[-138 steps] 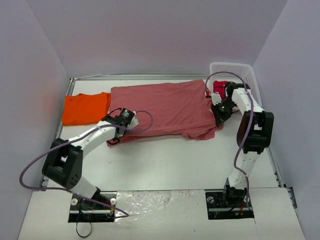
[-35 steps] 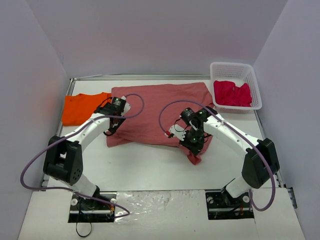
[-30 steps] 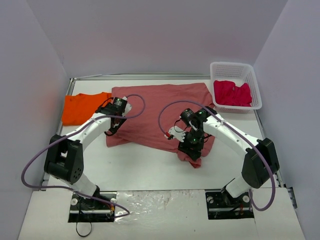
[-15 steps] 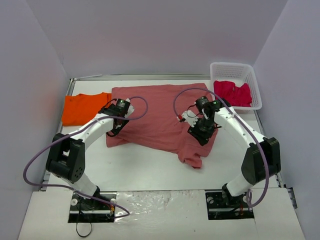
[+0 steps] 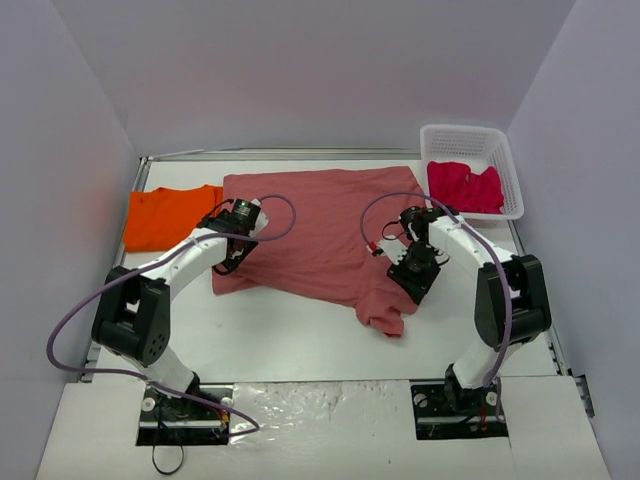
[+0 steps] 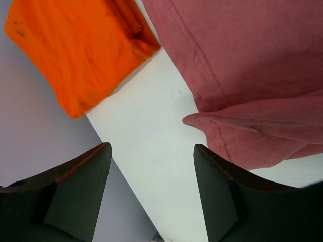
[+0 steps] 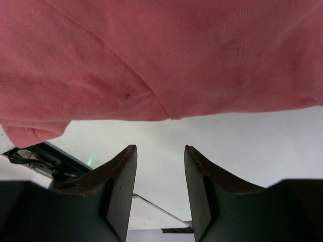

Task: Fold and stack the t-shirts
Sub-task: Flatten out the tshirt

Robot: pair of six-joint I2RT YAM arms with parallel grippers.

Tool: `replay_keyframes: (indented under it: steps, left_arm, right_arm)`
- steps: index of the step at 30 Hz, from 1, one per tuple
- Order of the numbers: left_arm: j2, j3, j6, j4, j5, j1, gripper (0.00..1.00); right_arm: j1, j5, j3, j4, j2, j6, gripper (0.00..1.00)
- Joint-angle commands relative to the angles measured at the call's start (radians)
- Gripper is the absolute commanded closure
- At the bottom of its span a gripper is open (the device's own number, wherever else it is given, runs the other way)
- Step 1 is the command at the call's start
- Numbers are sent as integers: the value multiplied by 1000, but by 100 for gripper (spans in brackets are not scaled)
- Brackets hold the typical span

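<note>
The large brick-red t-shirt [image 5: 320,230] lies spread across the middle of the table, its near right corner [image 5: 388,318] bunched toward the front. A folded bright orange t-shirt [image 5: 168,215] lies to its left. The crimson-pink t-shirt [image 5: 463,187] sits in the basket. My left gripper [image 5: 228,262] hovers open over the red shirt's near left corner, with bare table between its fingers [image 6: 151,147]; the orange shirt [image 6: 75,50] and the red hem [image 6: 237,126] show beyond them. My right gripper [image 5: 415,274] is open and empty [image 7: 159,147] at the red shirt's [image 7: 161,55] right edge.
A white plastic basket [image 5: 470,135] stands at the back right corner. Grey walls close in the left, back and right of the white table [image 5: 300,340]. Purple cables loop off both wrists over the red shirt.
My right gripper brought the red shirt's near right corner toward the front, let go of it, and moved right to the shirt's right edge. The left gripper stayed where it was.
</note>
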Motion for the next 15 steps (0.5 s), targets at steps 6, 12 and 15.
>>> replay_keyframes:
  steps: [6, 12, 15]
  left_arm:
    - [-53, -3, -2, 0, -6, -6, 35]
    - [-63, -11, -2, 2, -7, -6, 35]
    - [-69, -18, 1, 7, -10, -6, 35]
  right_arm:
    - [-24, 18, -7, 13, 95, -18, 61]
    - [-32, 5, 33, 29, 176, -18, 60]
    - [-32, 1, 40, 27, 202, -16, 57]
